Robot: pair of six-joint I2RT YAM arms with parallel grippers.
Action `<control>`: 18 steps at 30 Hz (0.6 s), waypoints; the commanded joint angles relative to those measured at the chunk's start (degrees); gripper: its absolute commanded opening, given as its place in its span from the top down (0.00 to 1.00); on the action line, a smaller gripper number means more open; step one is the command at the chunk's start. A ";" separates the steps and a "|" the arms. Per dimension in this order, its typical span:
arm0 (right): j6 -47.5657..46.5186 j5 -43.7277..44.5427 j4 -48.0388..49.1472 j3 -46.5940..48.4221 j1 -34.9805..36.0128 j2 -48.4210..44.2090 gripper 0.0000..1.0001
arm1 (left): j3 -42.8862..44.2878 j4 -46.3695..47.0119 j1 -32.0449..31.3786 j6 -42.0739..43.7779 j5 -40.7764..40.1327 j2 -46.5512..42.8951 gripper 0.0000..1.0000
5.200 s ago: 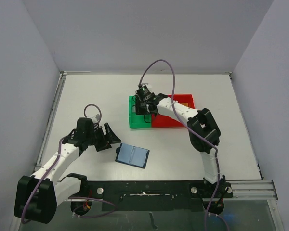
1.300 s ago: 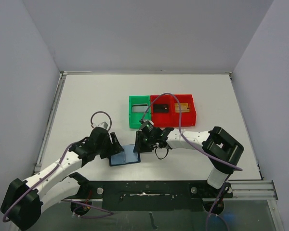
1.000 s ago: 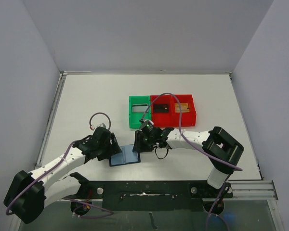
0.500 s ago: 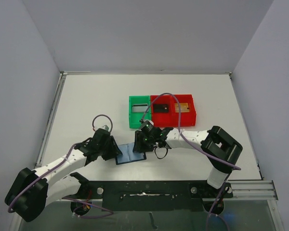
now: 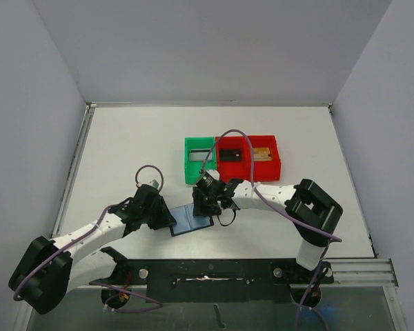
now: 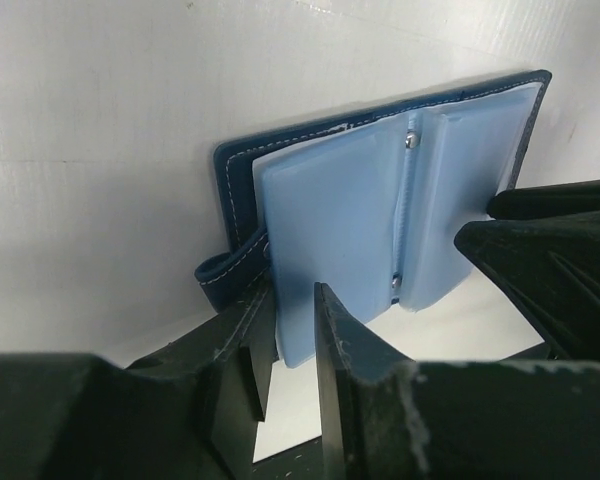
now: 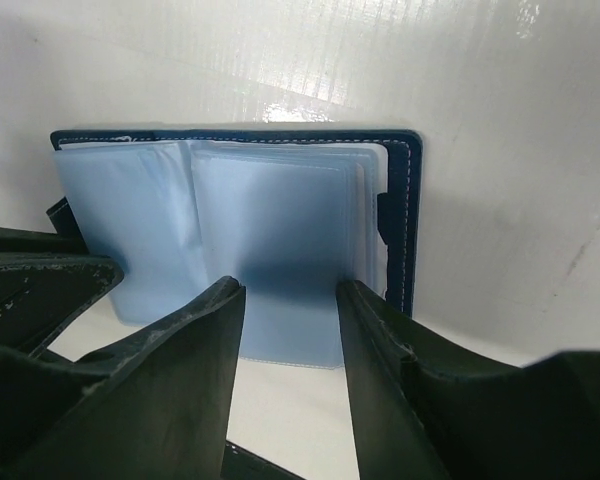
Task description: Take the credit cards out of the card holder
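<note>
The card holder lies open near the table's front edge, navy outside with light blue pocket panels showing. My left gripper is at its left side, and the left wrist view shows that gripper shut narrowly on the corner of the left leaf. My right gripper hovers over the right leaf, and in the right wrist view its jaws stand open astride it. The credit cards lie in the bins: silver-grey, black, gold-tan.
A green bin and a red double bin stand side by side just behind the right gripper. Purple cables loop over both arms. Grey walls close in the table on three sides.
The left jaws have narrowed onto the card holder's left leaf. Left gripper and card holder have slid a little to the right. The right jaws have widened slightly.
</note>
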 commanded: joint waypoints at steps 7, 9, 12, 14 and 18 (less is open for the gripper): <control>-2.74 -6.57 7.81 1.48 1.30 2.48 0.59 | -0.83 5.34 -0.33 2.37 4.12 3.98 0.88; -2.54 -9.85 13.28 0.77 1.17 0.96 0.60 | -0.96 5.82 -0.28 2.34 4.13 4.32 0.90; -3.39 -12.88 15.56 1.42 0.93 0.37 0.60 | -1.10 6.01 -0.30 2.36 3.81 4.64 0.91; -3.86 -14.14 16.74 1.47 0.81 -0.47 0.61 | -1.22 5.93 -0.34 2.30 3.62 4.66 0.92; -3.33 -16.59 19.89 0.03 0.42 -2.78 0.61 | -1.39 5.51 -0.30 2.21 2.96 4.51 0.93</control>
